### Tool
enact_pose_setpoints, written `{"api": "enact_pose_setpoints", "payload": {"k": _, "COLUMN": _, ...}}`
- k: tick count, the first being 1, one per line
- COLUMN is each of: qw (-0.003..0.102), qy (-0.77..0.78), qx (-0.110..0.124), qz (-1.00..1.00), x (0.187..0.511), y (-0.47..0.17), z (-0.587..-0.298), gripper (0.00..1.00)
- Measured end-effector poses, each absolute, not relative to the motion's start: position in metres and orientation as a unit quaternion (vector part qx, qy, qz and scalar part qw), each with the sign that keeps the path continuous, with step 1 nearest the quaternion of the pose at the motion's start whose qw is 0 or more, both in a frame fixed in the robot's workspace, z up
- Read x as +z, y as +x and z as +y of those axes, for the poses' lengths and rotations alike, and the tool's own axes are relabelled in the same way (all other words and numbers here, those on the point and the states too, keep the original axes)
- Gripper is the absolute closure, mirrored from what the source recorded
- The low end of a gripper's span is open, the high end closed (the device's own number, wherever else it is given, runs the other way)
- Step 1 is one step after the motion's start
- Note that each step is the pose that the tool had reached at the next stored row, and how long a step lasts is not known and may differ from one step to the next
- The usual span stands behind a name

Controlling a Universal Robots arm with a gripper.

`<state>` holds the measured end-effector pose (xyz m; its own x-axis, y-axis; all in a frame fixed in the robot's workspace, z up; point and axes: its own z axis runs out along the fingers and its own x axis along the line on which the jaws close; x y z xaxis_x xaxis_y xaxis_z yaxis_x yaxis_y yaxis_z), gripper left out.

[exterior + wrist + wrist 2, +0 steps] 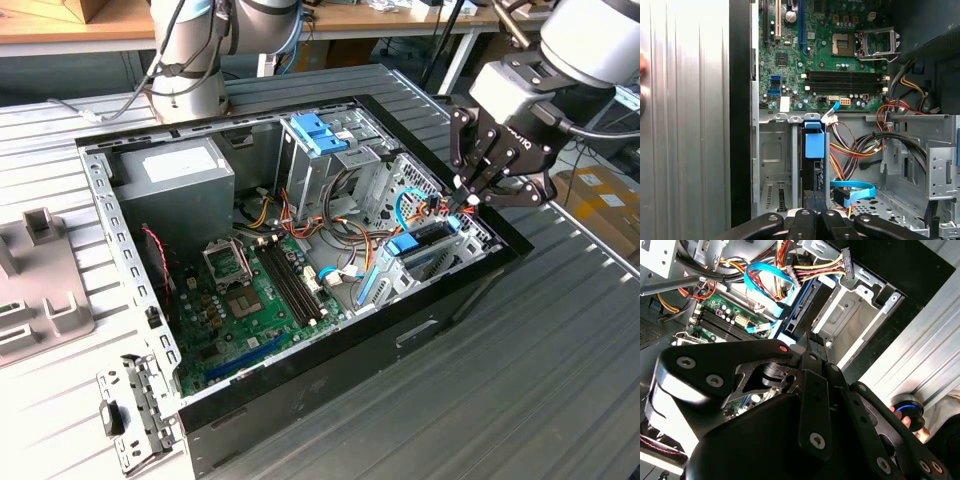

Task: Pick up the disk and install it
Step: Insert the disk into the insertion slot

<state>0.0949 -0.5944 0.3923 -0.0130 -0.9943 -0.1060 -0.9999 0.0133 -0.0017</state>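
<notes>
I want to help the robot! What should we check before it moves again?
1. Disk in its bay: ok. It stands on edge in the slot, with its blue tab towards the motherboard.
2. Gripper lined up with the disk: ok. It sits right at the disk's end.
3. Fingers shut: ok. They are pressed together.
4. Blue cable out of the way: ok. It lies beside the disk, not across it.
5. Disk pushed fully home: cannot tell. The gripper hides its near end.
</notes>
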Motion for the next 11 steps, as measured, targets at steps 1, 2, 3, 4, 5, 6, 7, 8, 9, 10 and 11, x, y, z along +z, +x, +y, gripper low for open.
{"api": "enact_pose_setpoints", "payload": {"k": 1, "qw": 0.038, "qy": -0.701, "qx": 0.037, "qz": 0.711, "x": 0.3914, "y": 0.0957, "z": -0.5944, "gripper": 0.89}}
{"api": "enact_pose_setpoints", "payload": {"k": 2, "qw": 0.038, "qy": -0.701, "qx": 0.037, "qz": 0.711, "x": 0.3904, "y": 0.0967, "z": -0.5944, "gripper": 0.89}}
{"api": "enact_pose_setpoints", "payload": {"k": 3, "qw": 0.038, "qy": -0.701, "qx": 0.037, "qz": 0.711, "x": 0.3896, "y": 0.0974, "z": -0.5944, "gripper": 0.89}}
{"api": "enact_pose_setpoints", "payload": {"k": 4, "qw": 0.038, "qy": -0.701, "qx": 0.037, "qz": 0.711, "x": 0.3887, "y": 0.0981, "z": -0.5945, "gripper": 0.89}}
{"api": "enact_pose_setpoints", "payload": {"k": 5, "qw": 0.038, "qy": -0.701, "qx": 0.037, "qz": 0.711, "x": 0.388, "y": 0.0986, "z": -0.5946, "gripper": 0.89}}
{"api": "enact_pose_setpoints", "payload": {"k": 6, "qw": 0.038, "qy": -0.701, "qx": 0.037, "qz": 0.711, "x": 0.3874, "y": 0.0992, "z": -0.5947, "gripper": 0.89}}
{"api": "enact_pose_setpoints", "payload": {"k": 7, "qw": 0.038, "qy": -0.701, "qx": 0.037, "qz": 0.711, "x": 0.3873, "y": 0.0992, "z": -0.5947, "gripper": 0.89}}
{"api": "enact_pose_setpoints", "payload": {"k": 8, "qw": 0.038, "qy": -0.701, "qx": 0.037, "qz": 0.711, "x": 0.3873, "y": 0.0993, "z": -0.5947, "gripper": 0.89}}
{"api": "enact_pose_setpoints", "payload": {"k": 9, "qw": 0.038, "qy": -0.701, "qx": 0.037, "qz": 0.711, "x": 0.3871, "y": 0.0993, "z": -0.5947, "gripper": 0.89}}
{"api": "enact_pose_setpoints", "payload": {"k": 10, "qw": 0.038, "qy": -0.701, "qx": 0.037, "qz": 0.711, "x": 0.3871, "y": 0.0993, "z": -0.5947, "gripper": 0.89}}
{"api": "enact_pose_setpoints", "payload": {"k": 11, "qw": 0.038, "qy": -0.701, "qx": 0.037, "qz": 0.711, "x": 0.387, "y": 0.0994, "z": -0.5947, "gripper": 0.89}}
